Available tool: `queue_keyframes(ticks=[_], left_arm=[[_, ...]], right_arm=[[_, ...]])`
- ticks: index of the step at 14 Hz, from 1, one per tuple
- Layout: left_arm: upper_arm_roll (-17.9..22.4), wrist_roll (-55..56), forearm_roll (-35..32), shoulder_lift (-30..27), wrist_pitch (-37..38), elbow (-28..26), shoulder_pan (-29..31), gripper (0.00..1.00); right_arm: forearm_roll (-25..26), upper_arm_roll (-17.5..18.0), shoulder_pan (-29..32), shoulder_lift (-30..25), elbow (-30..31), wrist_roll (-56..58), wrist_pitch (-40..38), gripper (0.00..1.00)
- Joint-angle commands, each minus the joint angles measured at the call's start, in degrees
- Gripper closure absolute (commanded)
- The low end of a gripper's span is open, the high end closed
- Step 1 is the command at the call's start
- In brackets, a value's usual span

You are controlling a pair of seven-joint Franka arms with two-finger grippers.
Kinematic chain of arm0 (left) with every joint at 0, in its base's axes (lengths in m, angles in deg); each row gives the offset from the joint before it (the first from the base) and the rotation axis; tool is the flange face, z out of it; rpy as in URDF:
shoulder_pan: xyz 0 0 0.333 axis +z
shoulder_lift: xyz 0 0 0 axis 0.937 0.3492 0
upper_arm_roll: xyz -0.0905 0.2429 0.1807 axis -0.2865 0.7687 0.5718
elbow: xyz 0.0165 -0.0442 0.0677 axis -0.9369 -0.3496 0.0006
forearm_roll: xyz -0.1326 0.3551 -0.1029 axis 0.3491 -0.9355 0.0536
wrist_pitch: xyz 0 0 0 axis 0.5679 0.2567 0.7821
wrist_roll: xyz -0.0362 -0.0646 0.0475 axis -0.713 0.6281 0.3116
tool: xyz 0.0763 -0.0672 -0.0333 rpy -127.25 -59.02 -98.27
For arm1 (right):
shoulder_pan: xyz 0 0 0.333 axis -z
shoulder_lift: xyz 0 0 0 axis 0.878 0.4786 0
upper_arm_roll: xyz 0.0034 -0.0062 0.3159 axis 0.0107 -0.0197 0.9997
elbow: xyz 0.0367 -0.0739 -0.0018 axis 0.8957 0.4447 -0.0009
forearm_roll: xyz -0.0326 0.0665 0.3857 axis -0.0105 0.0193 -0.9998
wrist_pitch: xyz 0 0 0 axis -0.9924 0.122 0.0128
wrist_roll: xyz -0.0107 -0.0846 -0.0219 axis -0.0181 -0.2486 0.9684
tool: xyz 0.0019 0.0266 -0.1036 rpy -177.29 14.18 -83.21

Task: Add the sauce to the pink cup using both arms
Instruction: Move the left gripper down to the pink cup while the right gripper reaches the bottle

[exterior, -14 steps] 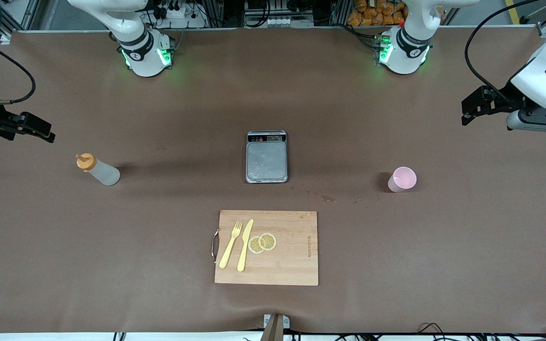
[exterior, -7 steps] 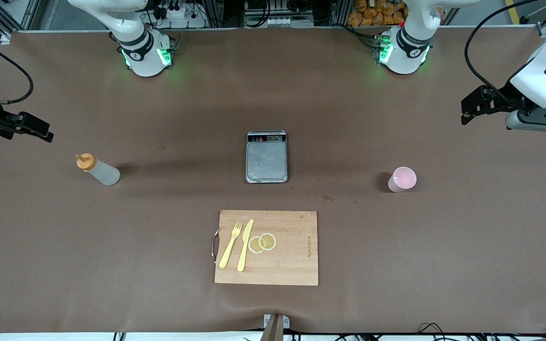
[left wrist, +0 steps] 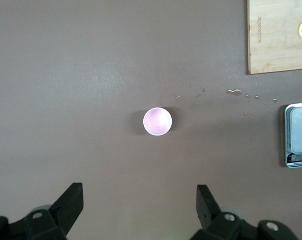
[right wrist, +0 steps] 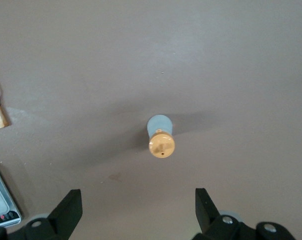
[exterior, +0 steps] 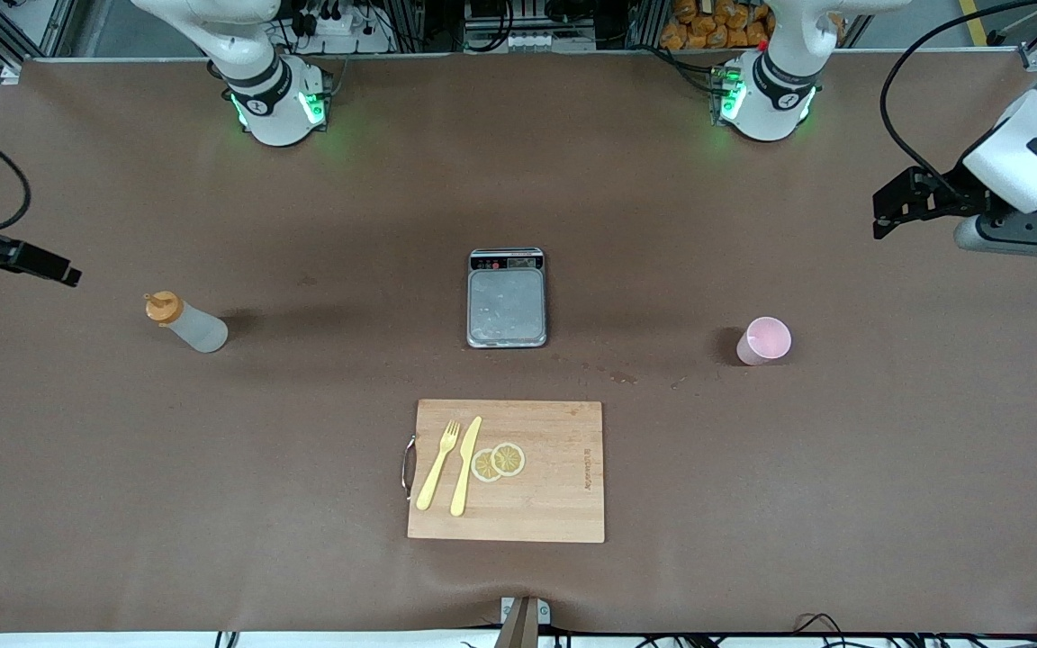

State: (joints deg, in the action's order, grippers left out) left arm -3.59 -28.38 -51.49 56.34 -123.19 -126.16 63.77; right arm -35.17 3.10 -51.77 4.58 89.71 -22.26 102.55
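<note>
Your sauce bottle (exterior: 187, 324) stands upright on the tabletop (exterior: 752, 504) toward the right arm's end, and the pink cup (exterior: 763, 341) stands toward the left arm's end, the scale (exterior: 507, 298) between them. You have the right end effector (right wrist: 137, 212) above the bottle and the left end effector (left wrist: 139, 205) above the cup, both spread wide and holding nothing.

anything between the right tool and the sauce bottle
Nothing visible. The right tool hangs open above the sauce bottle, which stands upright and alone on bare table at the right arm's end.
</note>
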Motion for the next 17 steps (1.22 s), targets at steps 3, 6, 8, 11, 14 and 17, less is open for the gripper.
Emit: queue_keyframes(ticks=[3,6,8,11,14,17], left_arm=[[-0.8,0.8,-0.3,0.9,-4.2,-6.2,0.6,0.00],[-0.9,1.4,1.0,1.4,-12.3,-13.5,0.1,0.00],[-1.1,2.0,1.0,1.8,-19.0,-18.3,0.0,0.00],[-1.1,2.0,1.0,2.9,-28.9,-25.7,0.2,0.00],[-1.0,2.0,0.9,8.1,-34.1,-27.4,0.7,0.00],[-1.0,2.0,0.9,11.7,-40.3,-30.5,1.2,0.00]], right_arm=[[-3.9,0.6,7.0,3.8,-1.4,-3.9,-1.4,0.00],[-6.4,0.6,9.4,6.3,-1.5,-9.2,-3.4,0.00],[-6.5,0.6,11.2,8.5,-1.6,-10.4,-5.3,0.00],[-11.1,0.6,14.8,11.5,-1.7,-14.8,-7.2,0.00],[-15.6,0.6,19.4,16.4,-1.8,-15.0,-7.0,0.00],[-20.9,0.6,22.7,20.8,-1.9,-16.5,-6.8,0.00]])
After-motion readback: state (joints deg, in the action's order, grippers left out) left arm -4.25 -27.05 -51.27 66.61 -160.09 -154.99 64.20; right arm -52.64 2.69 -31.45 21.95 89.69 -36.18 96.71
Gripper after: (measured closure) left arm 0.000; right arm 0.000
